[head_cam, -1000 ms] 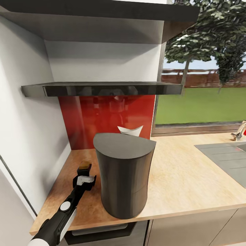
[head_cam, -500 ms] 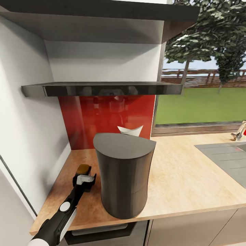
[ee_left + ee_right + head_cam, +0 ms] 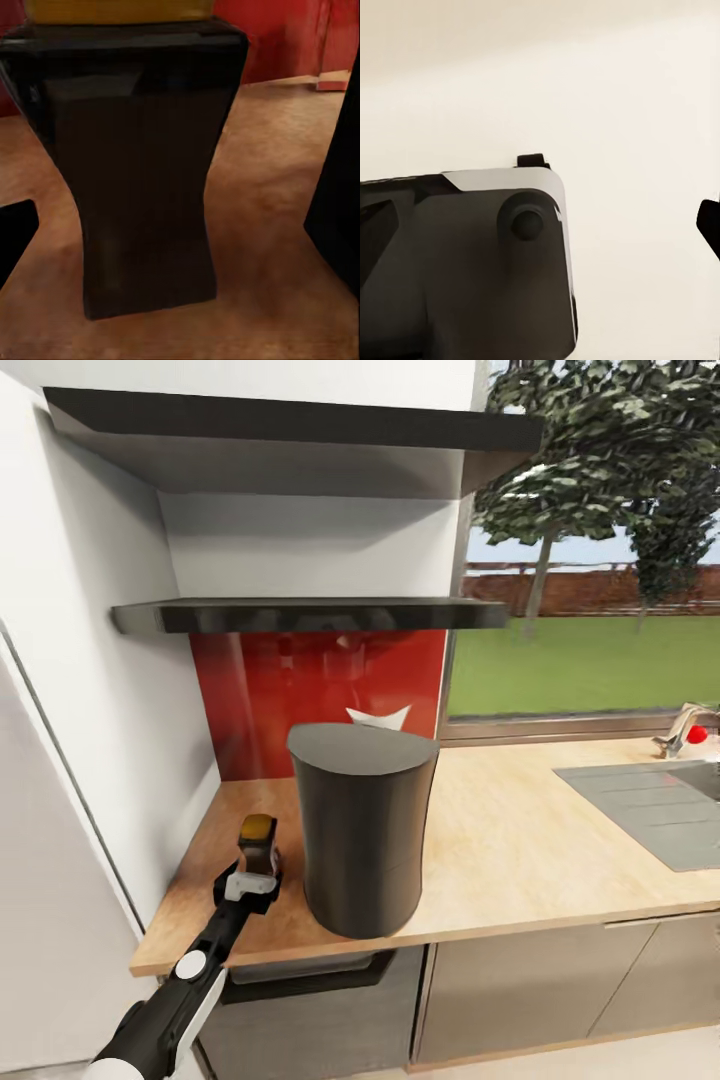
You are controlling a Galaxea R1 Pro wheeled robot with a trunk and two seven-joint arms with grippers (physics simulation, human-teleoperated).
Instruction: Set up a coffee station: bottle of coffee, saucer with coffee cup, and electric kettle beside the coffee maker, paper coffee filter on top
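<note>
Head view: a tan wooden surface (image 3: 520, 850) against a red backsplash, two black shelves above. The bottle of coffee (image 3: 256, 842) stands just beside the coffee maker (image 3: 362, 828), the left gripper (image 3: 250, 882) right in front of it; whether its jaws are apart I cannot tell.

Left wrist view: the bottle (image 3: 142, 165) looms close, dark, waisted, golden-capped. A careless retreat could topple it.

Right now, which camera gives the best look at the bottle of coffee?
The left wrist view: the bottle of coffee stands close up on the kitchen countertop, its dark waisted body sharp. The head view shows it small, beside the coffee maker, just past the left gripper. The right wrist view faces pale floor.
</note>
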